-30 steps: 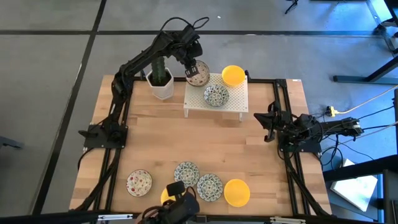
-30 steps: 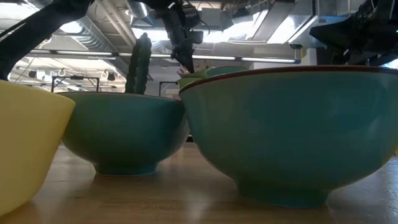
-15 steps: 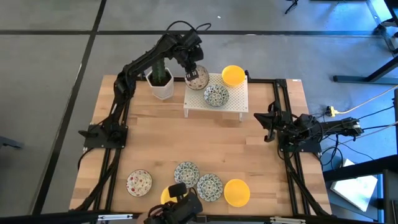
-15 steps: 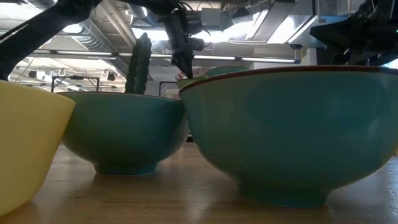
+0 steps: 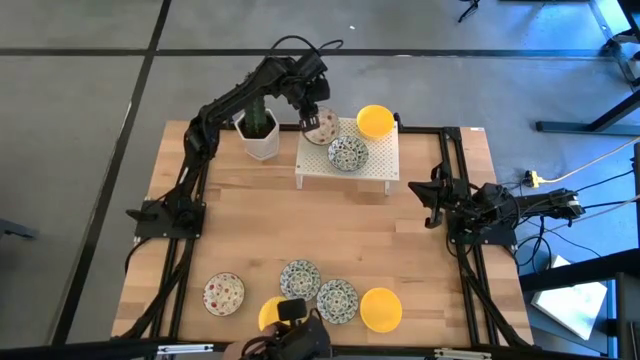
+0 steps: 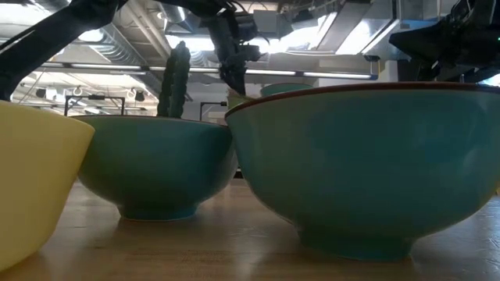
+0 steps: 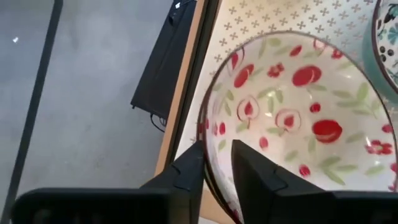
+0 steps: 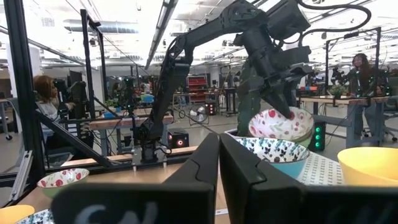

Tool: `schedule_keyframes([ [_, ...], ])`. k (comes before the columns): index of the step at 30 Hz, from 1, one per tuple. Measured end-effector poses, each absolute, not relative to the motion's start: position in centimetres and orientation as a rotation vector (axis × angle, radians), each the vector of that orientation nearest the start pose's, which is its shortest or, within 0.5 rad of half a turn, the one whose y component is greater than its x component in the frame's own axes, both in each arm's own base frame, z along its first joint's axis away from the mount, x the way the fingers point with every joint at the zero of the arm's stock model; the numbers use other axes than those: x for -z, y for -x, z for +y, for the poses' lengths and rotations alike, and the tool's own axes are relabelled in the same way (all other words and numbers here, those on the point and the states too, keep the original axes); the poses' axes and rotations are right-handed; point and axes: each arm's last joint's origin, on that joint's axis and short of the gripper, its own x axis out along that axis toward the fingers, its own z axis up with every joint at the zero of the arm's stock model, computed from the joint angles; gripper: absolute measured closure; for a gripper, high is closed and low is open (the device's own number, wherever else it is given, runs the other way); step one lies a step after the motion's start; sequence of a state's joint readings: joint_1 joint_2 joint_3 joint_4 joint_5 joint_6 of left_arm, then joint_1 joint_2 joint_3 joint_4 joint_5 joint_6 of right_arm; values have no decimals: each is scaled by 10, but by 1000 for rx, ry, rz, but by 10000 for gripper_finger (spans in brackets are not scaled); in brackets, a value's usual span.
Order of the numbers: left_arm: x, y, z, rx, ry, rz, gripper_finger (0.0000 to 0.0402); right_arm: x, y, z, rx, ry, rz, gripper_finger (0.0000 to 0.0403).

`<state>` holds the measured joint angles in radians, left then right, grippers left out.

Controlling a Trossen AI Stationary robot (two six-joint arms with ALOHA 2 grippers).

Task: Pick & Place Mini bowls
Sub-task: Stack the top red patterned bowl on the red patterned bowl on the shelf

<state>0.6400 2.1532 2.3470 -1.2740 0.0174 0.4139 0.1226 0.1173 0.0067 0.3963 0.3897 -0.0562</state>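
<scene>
A red-floral mini bowl (image 5: 323,126) is tilted over the far left part of the white perforated rack (image 5: 375,175), with my left gripper (image 5: 308,118) opening on it. Also on the rack are a blue-green mini bowl (image 5: 347,152) and a yellow mini bowl (image 5: 375,121). Near the table's near edge lie a red-floral bowl (image 5: 223,293), two blue-green bowls (image 5: 300,278) (image 5: 337,300) and two yellow bowls (image 5: 381,309) (image 5: 268,312). My right gripper (image 5: 428,203) waits shut at the table's right side. My left gripper (image 7: 214,155) is letting go of the red-floral bowl's rim (image 7: 210,134), one finger (image 7: 249,165) inside the bowl and the other (image 7: 189,171) outside. The fingers come from above, slanting down. The bowl is tilted; whether its lower edge rests on the rack, I cannot tell.
A white hexagonal cactus pot (image 5: 262,138) stands just left of the rack, under the left arm. The low view is filled by the near-edge bowls (image 6: 367,164) (image 6: 156,164). Bare wood (image 5: 330,230) lies between the rack and the near bowls. People show in the room beyond.
My left gripper has come down toward the rack with the red-floral bowl and shifted a little to the right. The bowl now sits lower over the rack's far left part. The right arm has kept still.
</scene>
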Motion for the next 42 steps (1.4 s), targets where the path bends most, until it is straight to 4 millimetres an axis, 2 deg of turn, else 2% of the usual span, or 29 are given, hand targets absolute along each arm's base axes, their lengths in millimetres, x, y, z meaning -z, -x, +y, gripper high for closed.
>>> schedule_keyframes([
  [6, -345, -354, 261, -393, -52, 1157, 302, -194, -99, 1, 273, -17, -269, 386],
  [15, -346, -352, 262, -450, -140, 1206, 290, -193, -99, 1, 272, -16, -265, 386],
  [19, -358, -349, 257, -440, -181, 1175, 292, -193, -99, 1, 272, -17, -265, 386],
  [23, -379, -348, 243, -415, -245, 1090, 296, -193, -99, 1, 272, -18, -265, 386],
  [27, -388, -355, 234, -474, -304, 1043, 316, -193, -99, 1, 272, -19, -265, 386],
  [32, -368, -378, 230, -546, -437, 1048, 390, -193, -99, 1, 271, -20, -266, 386],
  [37, -345, -393, 230, -641, -499, 1040, 400, -193, -99, 1, 268, -41, -269, 386],
  [40, -331, -394, 230, -642, -532, 1093, 399, -193, -100, 2, 242, -41, -270, 386],
  [42, -329, -393, 230, -637, -531, 1105, 400, -193, -100, 3, 211, -38, -272, 386],
])
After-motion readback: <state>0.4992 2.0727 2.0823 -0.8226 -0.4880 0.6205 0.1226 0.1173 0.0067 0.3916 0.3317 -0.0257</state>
